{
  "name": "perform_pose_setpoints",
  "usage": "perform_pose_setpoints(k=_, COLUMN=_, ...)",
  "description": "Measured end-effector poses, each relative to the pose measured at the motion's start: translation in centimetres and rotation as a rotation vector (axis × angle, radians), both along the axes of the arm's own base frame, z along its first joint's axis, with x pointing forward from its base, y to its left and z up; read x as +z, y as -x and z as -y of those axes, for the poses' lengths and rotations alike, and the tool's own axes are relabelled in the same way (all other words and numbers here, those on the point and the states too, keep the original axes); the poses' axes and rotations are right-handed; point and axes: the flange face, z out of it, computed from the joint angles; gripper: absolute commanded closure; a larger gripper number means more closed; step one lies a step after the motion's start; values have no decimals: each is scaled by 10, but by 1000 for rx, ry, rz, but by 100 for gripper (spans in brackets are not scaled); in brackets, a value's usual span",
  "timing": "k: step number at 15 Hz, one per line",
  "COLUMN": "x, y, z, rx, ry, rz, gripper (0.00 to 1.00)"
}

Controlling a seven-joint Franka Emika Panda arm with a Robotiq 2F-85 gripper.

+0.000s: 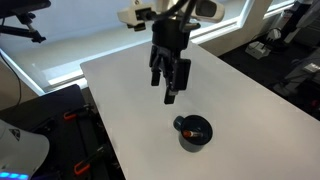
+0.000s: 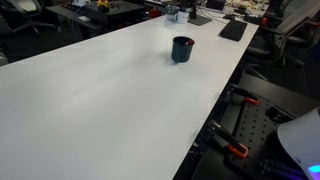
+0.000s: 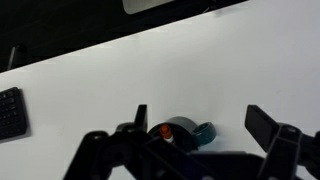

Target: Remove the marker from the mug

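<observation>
Marker (image 3: pixel 158 131) inside the mug (image 3: pixel 186 130), red end poking up by the rim in the wrist view. Small, but can be picked out in both exterior views. Mug dark outside and bluish inside, with a short handle (image 3: pixel 205 132) sticking out to one side. Standing upright on a big white table (image 1: pixel 120 90), plain and smooth, with bare top all around the mug (image 1: pixel 194 132). Plenty of free room on every side for moving. In an exterior view, mug (image 2: pixel 182 49) toward the far end of the table, nearer one long edge than the other. Just past that edge, black gear (image 2: pixel 238 135) with orange bits, lower than the table top. At the far end, a dark flat keyboard (image 2: pixel 232 30), well apart from the mug. Behind it all, dark desks (image 2: pixel 110 10) in a busy room. Gripper (image 1: pixel 163 90) hanging above the table, farther back than the mug and apart from it. Fingers spread wide, holding nothing. Shown clearly in the other exterior view and the wrist view. In the wrist view, gripper (image 3: pixel 196 112) black and close up, mug low between the two fingers and partly hidden behind the gripper's body. There, the black keyboard (image 3: pixel 10 112) at the side of the picture, well apart from the mug.
</observation>
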Motion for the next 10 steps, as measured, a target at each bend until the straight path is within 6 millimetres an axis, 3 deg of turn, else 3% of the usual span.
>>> perform_pose_setpoints(k=3, x=-18, y=-19, z=14, rx=-57, ry=17, rz=-14, gripper=0)
perform_pose_setpoints(k=6, x=-31, y=-41, z=40, rx=-123, ry=38, rz=-12, gripper=0)
perform_pose_setpoints(k=10, x=-32, y=-57, z=61, rx=-163, ry=50, rz=4, gripper=0)
